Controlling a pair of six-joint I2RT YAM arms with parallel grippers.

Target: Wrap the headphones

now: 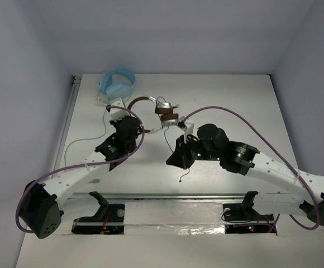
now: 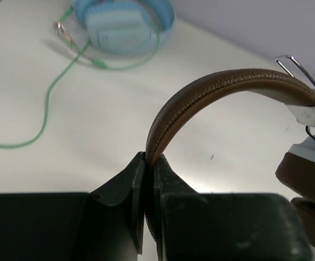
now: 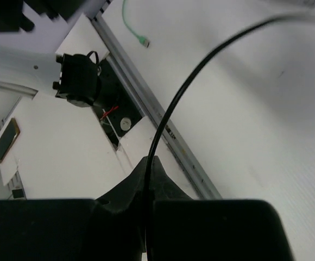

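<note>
The headphones [image 1: 163, 111] are held up over the table's middle, with a brown leather headband [image 2: 212, 89], a silver earcup with a brown pad [image 2: 309, 163] and a thin black cable [image 3: 201, 70]. My left gripper [image 2: 149, 160] is shut on the headband's middle, and in the top view the left gripper [image 1: 129, 114] sits just left of the earcups. My right gripper [image 3: 149, 163] is shut on the black cable, which runs up and away from the fingertips. In the top view the right gripper [image 1: 179, 159] is in front of the earcups, and the cable's plug end [image 1: 181, 180] dangles below it.
Light blue headphones [image 1: 117, 84] lie at the back left, their green cable [image 2: 49, 98] trailing across the table to a green plug [image 3: 138, 35]. A metal rail [image 1: 167, 195] runs along the near edge by the arm bases. Purple arm cables [image 1: 234, 117] arch over both arms.
</note>
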